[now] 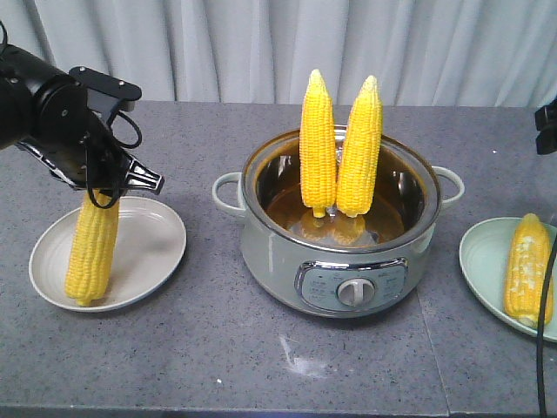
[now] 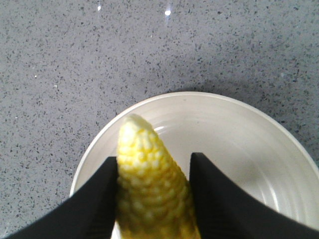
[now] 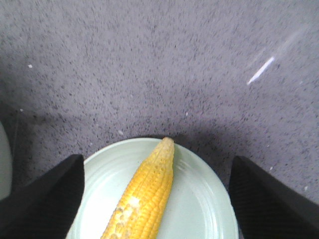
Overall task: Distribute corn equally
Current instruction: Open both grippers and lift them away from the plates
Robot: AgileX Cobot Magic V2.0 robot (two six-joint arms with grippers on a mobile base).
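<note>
Grey countertop (image 1: 218, 366), four corn cobs (image 1: 318, 144): two upright in the centre pot (image 1: 261, 218) (side by side), one on the green plate (image 1: 479, 261) at right under the wide-spread right gripper (image 3: 157, 164), one clamped by the left gripper (image 2: 153, 159) over the white plate (image 1: 157, 244) at left

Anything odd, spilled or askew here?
Nothing spilled or damaged. Two corn cobs stand on end in the pot rather than lying flat, and a pale smudge marks the table in front.

Nothing reads clearly: markings around the dial (image 1: 352, 292) on the cooker (image 1: 270, 252) are too small.
</note>
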